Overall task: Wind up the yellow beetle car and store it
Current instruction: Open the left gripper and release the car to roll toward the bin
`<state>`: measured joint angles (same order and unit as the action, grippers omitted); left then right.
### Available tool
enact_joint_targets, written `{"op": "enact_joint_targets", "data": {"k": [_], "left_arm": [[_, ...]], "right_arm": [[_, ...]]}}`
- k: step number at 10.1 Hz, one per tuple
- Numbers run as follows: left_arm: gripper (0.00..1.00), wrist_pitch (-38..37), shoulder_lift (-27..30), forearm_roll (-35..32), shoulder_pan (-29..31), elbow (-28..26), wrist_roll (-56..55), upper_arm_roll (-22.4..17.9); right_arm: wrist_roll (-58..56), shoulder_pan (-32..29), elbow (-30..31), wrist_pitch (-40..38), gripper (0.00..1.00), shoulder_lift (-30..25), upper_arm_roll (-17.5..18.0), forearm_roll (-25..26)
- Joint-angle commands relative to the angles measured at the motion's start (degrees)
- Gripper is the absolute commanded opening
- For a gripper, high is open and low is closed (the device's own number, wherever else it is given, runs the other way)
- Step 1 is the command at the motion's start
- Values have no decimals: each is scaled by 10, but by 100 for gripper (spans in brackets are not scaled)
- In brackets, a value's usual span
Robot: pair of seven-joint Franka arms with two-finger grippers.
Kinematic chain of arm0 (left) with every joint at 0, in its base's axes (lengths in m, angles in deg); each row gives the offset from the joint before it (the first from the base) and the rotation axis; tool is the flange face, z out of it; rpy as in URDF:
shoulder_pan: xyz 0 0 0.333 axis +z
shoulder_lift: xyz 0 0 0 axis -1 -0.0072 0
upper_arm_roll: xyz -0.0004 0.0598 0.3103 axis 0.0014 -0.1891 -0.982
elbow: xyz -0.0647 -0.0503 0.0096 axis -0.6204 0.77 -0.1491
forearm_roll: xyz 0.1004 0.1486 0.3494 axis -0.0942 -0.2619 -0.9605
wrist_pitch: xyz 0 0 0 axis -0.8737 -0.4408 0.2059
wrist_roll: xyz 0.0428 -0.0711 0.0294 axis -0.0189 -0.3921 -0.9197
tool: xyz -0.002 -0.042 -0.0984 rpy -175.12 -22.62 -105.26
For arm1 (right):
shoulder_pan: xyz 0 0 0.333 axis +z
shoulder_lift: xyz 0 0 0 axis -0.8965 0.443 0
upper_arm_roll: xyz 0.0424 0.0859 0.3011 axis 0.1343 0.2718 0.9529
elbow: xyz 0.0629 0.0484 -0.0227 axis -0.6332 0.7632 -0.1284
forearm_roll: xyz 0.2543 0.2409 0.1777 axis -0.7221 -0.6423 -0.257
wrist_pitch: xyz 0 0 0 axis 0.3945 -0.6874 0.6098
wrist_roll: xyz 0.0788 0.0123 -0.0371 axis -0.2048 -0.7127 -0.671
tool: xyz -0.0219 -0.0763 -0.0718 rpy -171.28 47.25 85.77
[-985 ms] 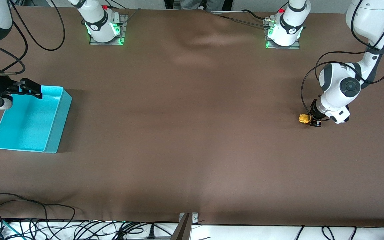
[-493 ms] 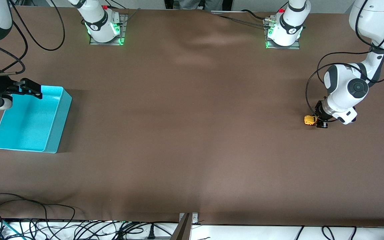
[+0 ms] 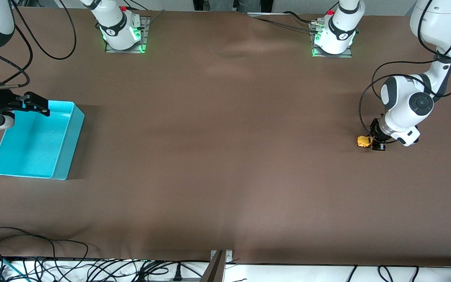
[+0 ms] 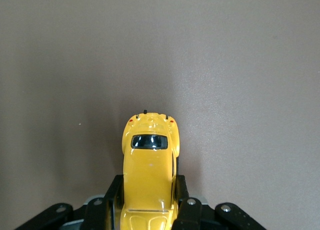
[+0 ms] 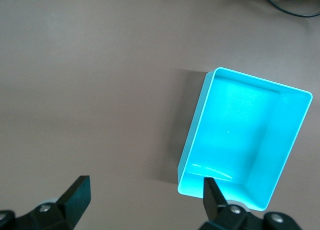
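Observation:
The yellow beetle car (image 3: 362, 141) sits on the brown table near the left arm's end. My left gripper (image 3: 371, 141) is shut on it. In the left wrist view the car (image 4: 149, 160) lies lengthwise between the two black fingers (image 4: 114, 192), and my left gripper (image 4: 148, 190) holds its sides low at the table. The turquoise bin (image 3: 69, 145) stands at the right arm's end and is empty. My right gripper (image 3: 35, 105) hangs open and empty over the bin's rim. In the right wrist view my right gripper (image 5: 146, 192) has one finger over a corner of the bin (image 5: 192, 135).
The brown cloth (image 3: 225, 156) covers the table between car and bin. The two arm bases (image 3: 121, 33) stand along the edge farthest from the front camera. Cables (image 3: 33, 250) lie along the edge nearest the front camera.
My left gripper has slid the car a short way along the table toward the left arm's end, then stopped. The right arm has not moved.

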<state>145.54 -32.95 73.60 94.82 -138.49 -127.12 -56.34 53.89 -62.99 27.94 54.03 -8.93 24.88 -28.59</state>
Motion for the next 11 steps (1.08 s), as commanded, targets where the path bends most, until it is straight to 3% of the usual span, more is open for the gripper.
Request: {"op": "enact_joint_targets", "data": {"k": [1, 2, 3, 8, 11], "left_arm": [[53, 32, -62, 19, -2, 32, 13, -4], [68, 32, -62, 18, -7, 33, 7, -4], [71, 31, -62, 19, -9, 40, 4, -4], [71, 30, -60, 18, -9, 41, 4, -4], [70, -3, -18, 15, -10, 50, 22, -3]], "right_arm": [[-10, -4, 4, 3, 100, -4, 1, 0], [-10, -3, 4, 3, 100, -3, 1, 0], [-10, -2, 4, 3, 100, -3, 1, 0], [-11, 2, 1, 12, 100, 2, 5, 0], [-11, 2, -7, 11, 100, 3, 5, -5]]}}
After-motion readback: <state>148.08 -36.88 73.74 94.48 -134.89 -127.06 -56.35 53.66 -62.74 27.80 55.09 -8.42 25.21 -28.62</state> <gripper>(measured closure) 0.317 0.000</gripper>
